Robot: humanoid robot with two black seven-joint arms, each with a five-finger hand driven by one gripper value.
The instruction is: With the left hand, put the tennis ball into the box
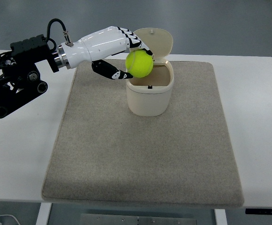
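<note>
The robot's left hand (119, 51) held a tennis ball (139, 63) between curled fingers and thumb, poised above the near-left rim of an open cream box (149, 99) whose lid (155, 41) stood tipped back, on a beige mat (145, 154). The carry looked nearly complete; the release into the box remained undone.

A white, smooth-topped rectangular surface (257, 117) carries a large beige rectangular fabric mat (145, 159) that covers most of its middle. On the mat's far half stands a cream plastic box (150, 98), its hinged lid tipped open.
</note>
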